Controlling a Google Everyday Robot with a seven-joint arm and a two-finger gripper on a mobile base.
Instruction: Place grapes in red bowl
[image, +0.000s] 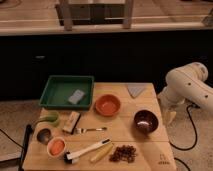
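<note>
Grapes (123, 153) are what the coming move is turning on, so I am starting at the gripper (170, 116) and working outward. It is hanging off the right edge of the worktop (122, 126), pointing down at the end of the white arm (187, 86), carrying nothing that I can see; whether it is apart or together I cannot tell. Just inboard of it a dark brown bowl (146, 121) is sitting near the right edge.

The grapes are lying beyond that bowl, forward and to the left as I am watching, close to the front edge. They are forming a loose dark cluster, spreading a little wider across than deep. The reach, to my eye, is going to be running diagonally past the front of the dark bowl, and there is bare wood there for it.

The red bowl (107, 105) is waiting near the middle, well apart from the grapes and behind them. Between the two a fork (90, 130) is lying flat, with a yellowish stick (101, 153) and a white-handled brush (90, 149) just left of the cluster. Those are crowding the left side, so I am judging the right and the top to be the open ways in, and the near edge the thing to be minding
</note>
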